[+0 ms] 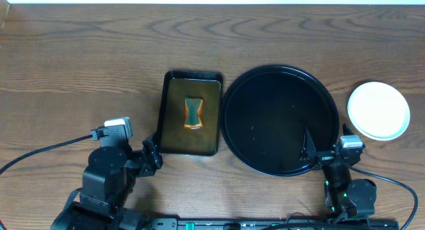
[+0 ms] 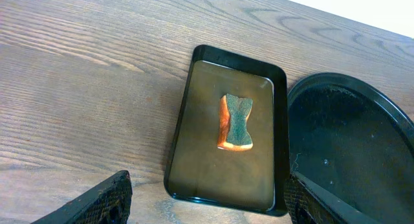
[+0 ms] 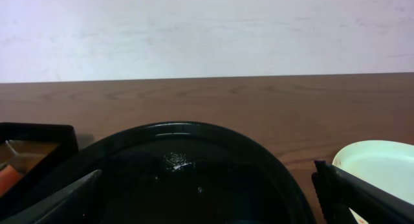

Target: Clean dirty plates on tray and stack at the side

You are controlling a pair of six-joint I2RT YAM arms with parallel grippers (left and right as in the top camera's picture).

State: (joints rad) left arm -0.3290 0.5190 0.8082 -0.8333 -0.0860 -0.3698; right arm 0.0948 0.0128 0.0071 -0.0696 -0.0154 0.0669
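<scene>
Left gripper (image 1: 152, 155) holds its jaws partly open, right gripper (image 1: 309, 150) wide apart.

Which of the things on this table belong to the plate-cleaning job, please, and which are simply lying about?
Job: round black tray; pale plate beside it; sponge in its rectangular pan.
Lying about: only the arms' cables.

Sponge (image 1: 192, 113) in pan (image 1: 176, 138), tray (image 1: 279, 117) just right of it, plate (image 1: 378, 110) right of tray on tabletop (image 1: 80, 70)
</scene>
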